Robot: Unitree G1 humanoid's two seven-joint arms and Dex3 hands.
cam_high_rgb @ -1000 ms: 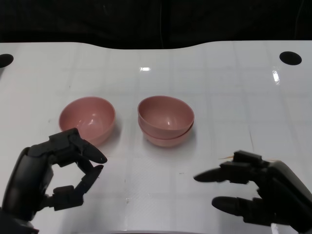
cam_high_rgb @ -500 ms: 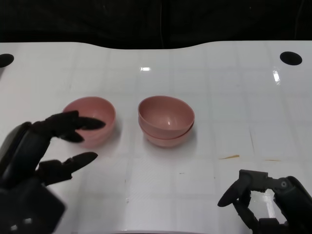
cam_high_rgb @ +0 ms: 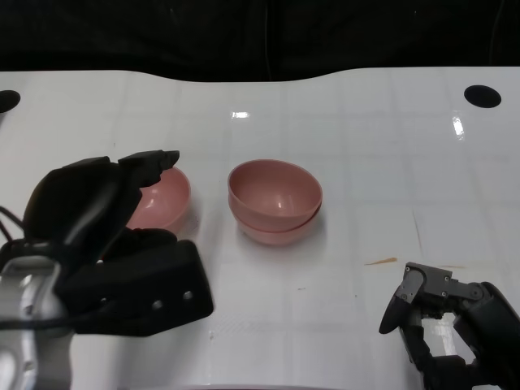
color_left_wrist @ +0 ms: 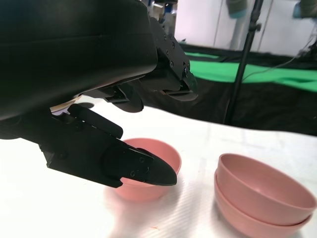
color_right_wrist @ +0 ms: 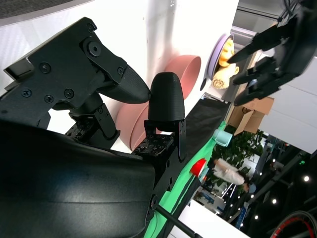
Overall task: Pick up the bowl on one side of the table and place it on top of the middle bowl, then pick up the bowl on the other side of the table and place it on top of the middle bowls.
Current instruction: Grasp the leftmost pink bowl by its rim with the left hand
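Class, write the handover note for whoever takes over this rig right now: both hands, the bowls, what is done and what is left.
Left hand: open, fingers over the single pink bowl, not holding it.
Right hand: empty, fingers curled, low at the near edge.
Middle stack: two pink bowls nested at table centre.
Done: one side bowl is stacked.
Left: grip the single bowl and set it on the stack.

Table: a white glossy table [cam_high_rgb: 366,146] with faint grid lines, and a curved far edge.
Holes: one round black hole [cam_high_rgb: 482,95] at the far right corner, another [cam_high_rgb: 8,100] at the far left edge.
Light: small bright reflections [cam_high_rgb: 241,114] on the table top.
Behind the table: dark black backdrop [cam_high_rgb: 244,32].
Floor: green floor covering [color_left_wrist: 277,74].
Stand: a thin black pole [color_left_wrist: 242,59] stands upright on it.
Wall: white panels [color_left_wrist: 208,20] far behind.
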